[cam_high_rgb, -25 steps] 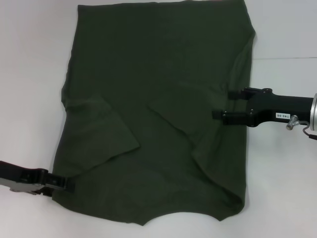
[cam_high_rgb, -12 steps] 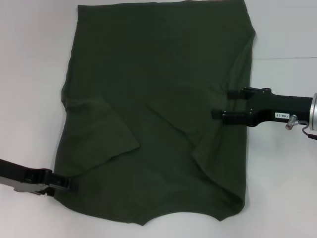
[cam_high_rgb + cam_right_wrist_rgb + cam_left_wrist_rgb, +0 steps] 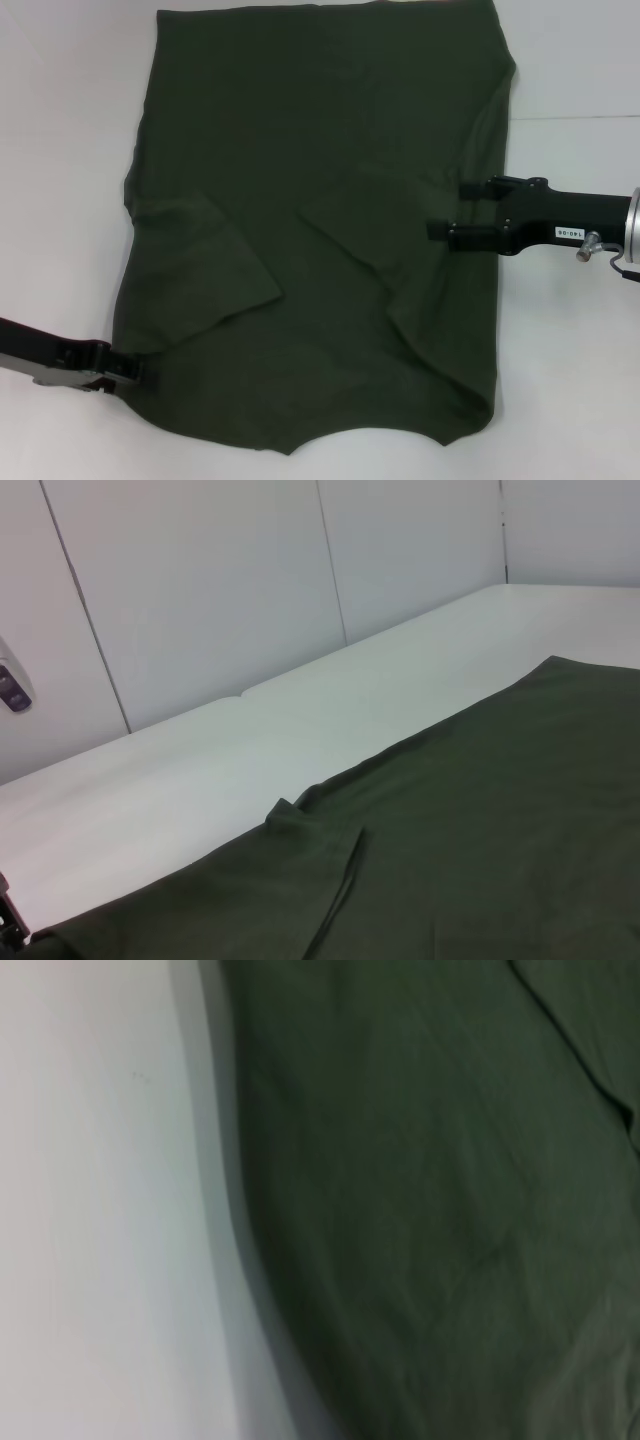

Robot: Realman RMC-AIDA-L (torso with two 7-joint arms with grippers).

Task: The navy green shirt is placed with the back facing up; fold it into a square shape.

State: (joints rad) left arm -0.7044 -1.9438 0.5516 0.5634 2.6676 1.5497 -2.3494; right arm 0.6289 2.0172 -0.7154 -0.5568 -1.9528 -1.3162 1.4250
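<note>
The navy green shirt (image 3: 320,180) lies flat on the white table (image 3: 60,150), plain side up. Both sleeves are folded inward: one flap (image 3: 195,265) on the left, one (image 3: 440,300) on the right. My left gripper (image 3: 128,372) sits low at the shirt's near-left corner, right at the cloth's edge. My right gripper (image 3: 450,210) reaches in from the right, open, its two fingers spread above the shirt's right side with nothing between them. The left wrist view shows only the shirt's edge (image 3: 450,1210) on the table. The right wrist view looks across the shirt (image 3: 480,860) and the folded left sleeve (image 3: 310,830).
White tabletop (image 3: 250,750) surrounds the shirt on the left, right and near sides. Pale wall panels (image 3: 200,590) stand beyond the table's left edge. The shirt's hem reaches the far edge of the head view.
My left gripper has closed slightly, still at the shirt's edge. The right gripper and the shirt have not moved.
</note>
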